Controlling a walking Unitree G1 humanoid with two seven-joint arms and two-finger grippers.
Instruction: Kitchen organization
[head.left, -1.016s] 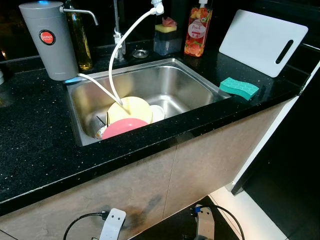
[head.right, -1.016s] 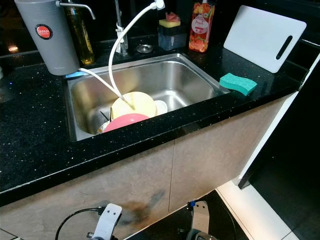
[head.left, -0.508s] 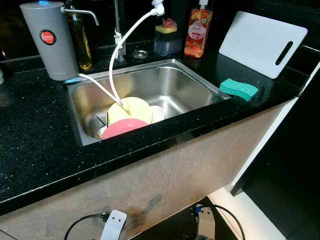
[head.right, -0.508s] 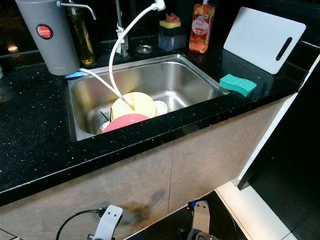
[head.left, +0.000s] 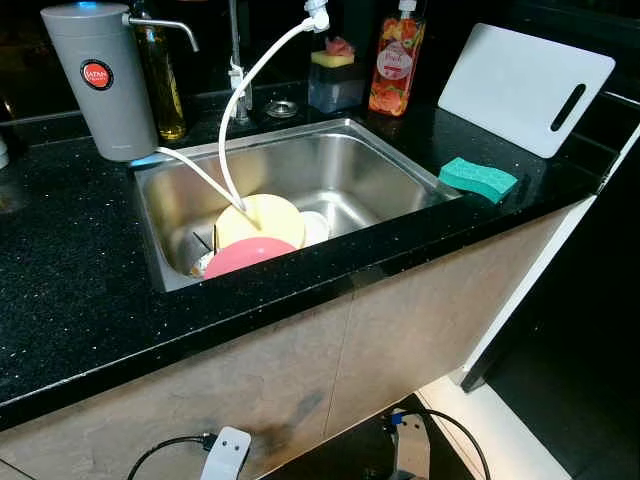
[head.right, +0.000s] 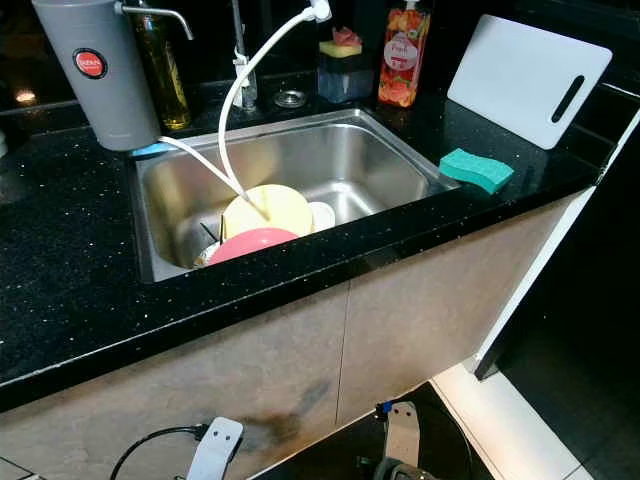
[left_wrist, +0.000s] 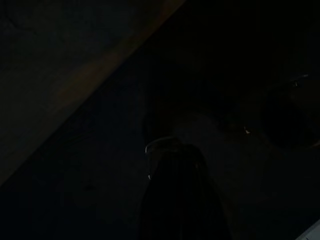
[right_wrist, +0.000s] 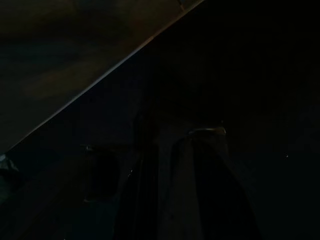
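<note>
A: Where are the dishes seen?
B: Yellow plate (head.left: 262, 217) and pink plate (head.left: 245, 254) are stacked in sink (head.left: 375, 175), 9 o'clock side

A: Grippers?
B: Finger state can't be told; wrist views too dark

Silver arms (head.left: 226, 452), seemingly black-cabled
</note>
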